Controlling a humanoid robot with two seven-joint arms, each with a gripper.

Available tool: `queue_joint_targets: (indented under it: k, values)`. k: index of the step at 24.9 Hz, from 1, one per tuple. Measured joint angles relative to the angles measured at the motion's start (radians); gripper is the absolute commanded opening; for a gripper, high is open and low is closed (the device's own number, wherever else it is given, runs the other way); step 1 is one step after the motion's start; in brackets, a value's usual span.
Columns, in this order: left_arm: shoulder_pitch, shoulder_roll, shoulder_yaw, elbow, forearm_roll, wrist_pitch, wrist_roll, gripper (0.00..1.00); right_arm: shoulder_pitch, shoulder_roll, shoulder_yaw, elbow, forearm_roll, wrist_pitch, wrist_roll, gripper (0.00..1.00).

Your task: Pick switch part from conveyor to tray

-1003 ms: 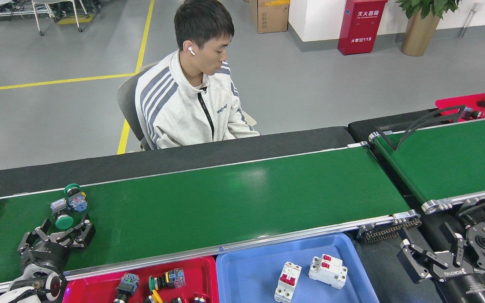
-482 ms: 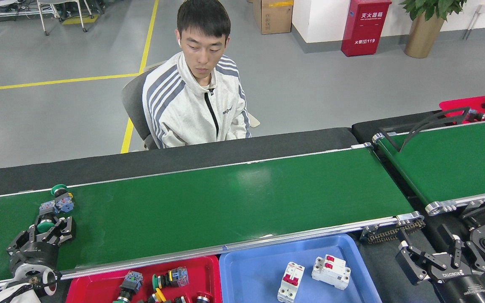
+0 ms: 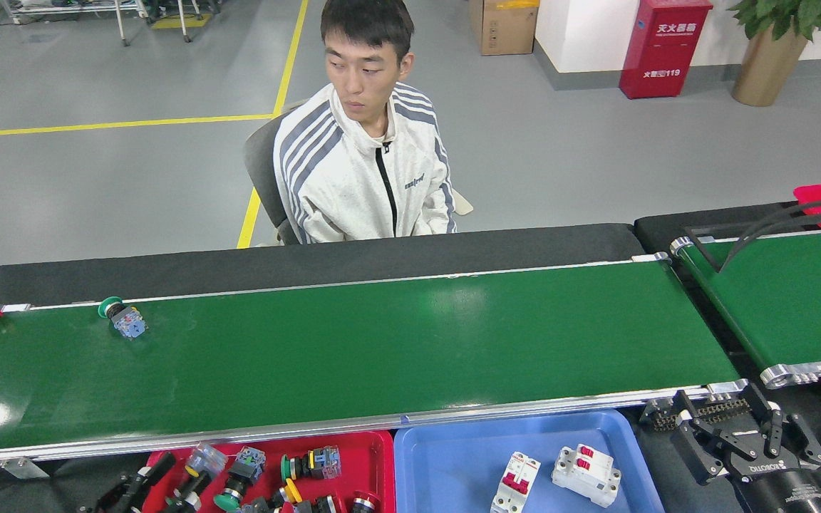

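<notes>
One green switch part on conveyor, R pincer spread, L pincer unclear over red tray.

I'm seeing a glossy green conveyor belt, its brushed aluminium rail beside my right tool, shiny plastic red tray and blue tray.

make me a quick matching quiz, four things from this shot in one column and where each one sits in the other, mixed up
Things:
1. green push-button switch
2. white circuit breakers
3. right gripper
4. pile of button switches

Places:
A. in the blue tray
B. in the red tray
C. on the conveyor, far left
D. off the belt's right end, beside the blue tray

Pairs: 1-C, 2-A, 3-D, 4-B
</notes>
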Motion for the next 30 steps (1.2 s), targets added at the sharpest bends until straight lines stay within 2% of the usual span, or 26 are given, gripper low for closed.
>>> queue_joint_targets:
  k: [1, 3, 7, 9, 13, 21, 26, 30]
  values:
    - [-0.007, 0.000, 0.004, 0.000, 0.001, -0.003, 0.000, 1.00, 0.000, 0.000, 0.000, 0.000, 0.000, 0.000, 0.000, 1.00]
    - [-0.025, 0.000, 0.020, 0.001, 0.006, 0.072, 0.000, 1.00, 0.000, 0.000, 0.000, 0.000, 0.000, 0.000, 0.000, 1.00]
    - [-0.032, 0.006, 0.049, 0.010, 0.026, 0.343, 0.000, 1.00, 0.000, 0.000, -0.001, 0.000, 0.000, 0.001, 0.000, 1.00]
    - [-0.024, 0.019, 0.058, 0.011, 0.029, 0.414, 0.000, 1.00, 0.001, 0.000, -0.002, 0.000, 0.000, 0.001, 0.000, 1.00]
    - [-0.019, 0.022, 0.074, 0.011, 0.030, 0.452, 0.000, 1.00, 0.001, 0.000, -0.004, 0.000, 0.000, 0.001, 0.000, 1.00]
    - [-0.019, 0.022, 0.089, -0.001, 0.030, 0.460, 0.002, 1.00, 0.001, 0.000, -0.004, 0.000, 0.000, 0.001, 0.000, 1.00]
    - [-0.019, 0.044, 0.101, -0.018, 0.030, 0.464, -0.005, 1.00, 0.003, 0.006, -0.004, -0.001, 0.000, 0.001, 0.000, 1.00]
    - [-0.022, 0.045, 0.101, -0.027, 0.030, 0.464, -0.030, 1.00, 0.051, 0.026, -0.027, -0.013, 0.004, 0.003, 0.001, 0.99]
